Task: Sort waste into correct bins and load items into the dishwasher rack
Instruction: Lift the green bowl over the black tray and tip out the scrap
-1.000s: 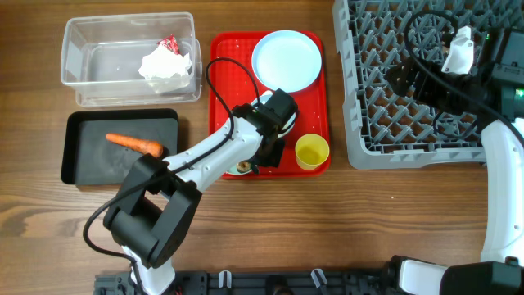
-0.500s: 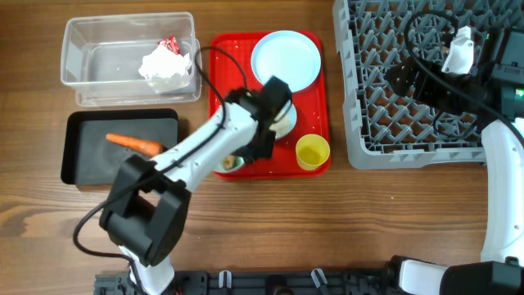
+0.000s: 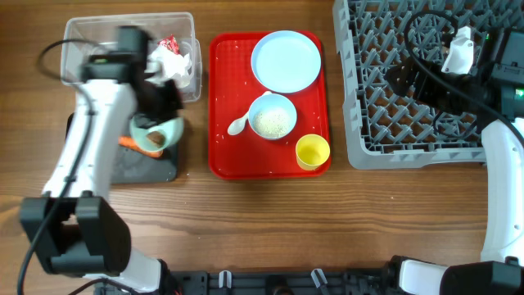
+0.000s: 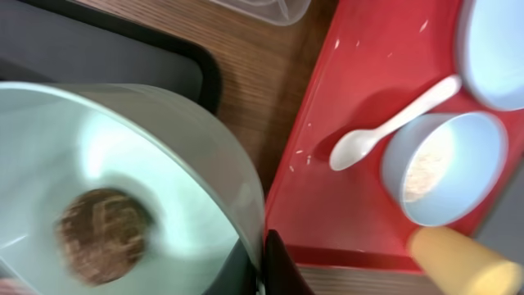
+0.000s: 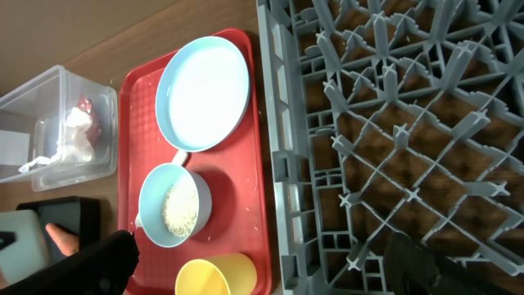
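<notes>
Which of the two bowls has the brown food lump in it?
The mint green bowl, over the black tray, with the brown lump at its bottom. The pale blue bowl on the red tray holds white rice instead.

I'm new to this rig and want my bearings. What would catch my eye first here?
The mint green bowl with a brown food lump, held in the left arm's shut jaws above the black tray at left. Then the bright red tray mid-table, carrying a plate, a bowl of rice, a white spoon and a yellow cup. The big grey rack fills the right.
</notes>
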`<state>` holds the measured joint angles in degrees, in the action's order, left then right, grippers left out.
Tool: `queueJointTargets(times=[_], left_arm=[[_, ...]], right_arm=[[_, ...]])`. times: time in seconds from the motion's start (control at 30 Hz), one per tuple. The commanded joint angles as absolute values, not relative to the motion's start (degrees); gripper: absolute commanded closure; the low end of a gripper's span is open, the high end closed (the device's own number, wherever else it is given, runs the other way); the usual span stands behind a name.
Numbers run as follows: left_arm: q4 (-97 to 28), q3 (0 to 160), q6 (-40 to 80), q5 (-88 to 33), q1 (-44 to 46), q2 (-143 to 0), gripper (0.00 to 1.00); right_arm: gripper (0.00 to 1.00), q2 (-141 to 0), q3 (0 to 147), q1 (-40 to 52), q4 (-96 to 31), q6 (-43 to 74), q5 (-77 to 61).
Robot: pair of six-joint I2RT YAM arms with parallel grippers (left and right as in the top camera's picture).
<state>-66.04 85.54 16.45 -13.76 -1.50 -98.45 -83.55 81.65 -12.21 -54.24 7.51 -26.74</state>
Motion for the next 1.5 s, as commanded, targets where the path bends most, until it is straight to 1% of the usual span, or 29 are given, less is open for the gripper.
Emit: queueJointTargets(times=[0.0, 0.13, 0.47, 0.57, 0.67, 0.77, 0.87, 1.1, 1.47], left_arm=[[-66.52, 86.26, 8.12, -29.34, -10.70, -97.08, 0.96], [-69.30, 86.26, 2.28, -37.10, -19.07, -97.08, 0.96], [-75.50, 84.07, -13.74, -61.01, -33.19, -97.12, 0.96], [-75.42, 80.16, -16.40, -63.46, -36.73, -97.47, 0.96], [-72.75, 74.65, -16.75, -65.34, -41.06, -97.51, 0.96], [-68.29, 68.99, -19.33, -72.69, -45.89, -97.51, 0.96], [-64.53, 65.43, -19.31, -76.44, -48.84, -97.51, 0.96], [-59.29, 64.55, -19.27, -90.32, -49.52, -97.51, 0.96], [-58.92, 64.55, -18.63, -90.32, -49.52, -97.51, 0.96]], right_arm=[[0.00, -84.25, 82.00, -12.29, -54.24, 7.66, -26.41], [0.00, -84.25, 82.00, -12.29, -54.24, 7.66, -26.41], [0.00, -84.25, 82.00, -12.29, -54.28, 7.68, -26.65], [0.00, -84.25, 82.00, -12.29, -54.30, 7.68, -26.65], [0.00, -84.25, 82.00, -12.27, -54.28, 7.73, -26.65], [0.00, -84.25, 82.00, -12.29, -54.28, 7.70, -26.65], [0.00, -84.25, 82.00, -12.27, -54.50, 7.73, -26.65], [0.00, -84.25, 82.00, -12.27, -55.29, 7.68, -26.63], [0.00, -84.25, 82.00, -12.29, -55.35, 7.70, -26.65]])
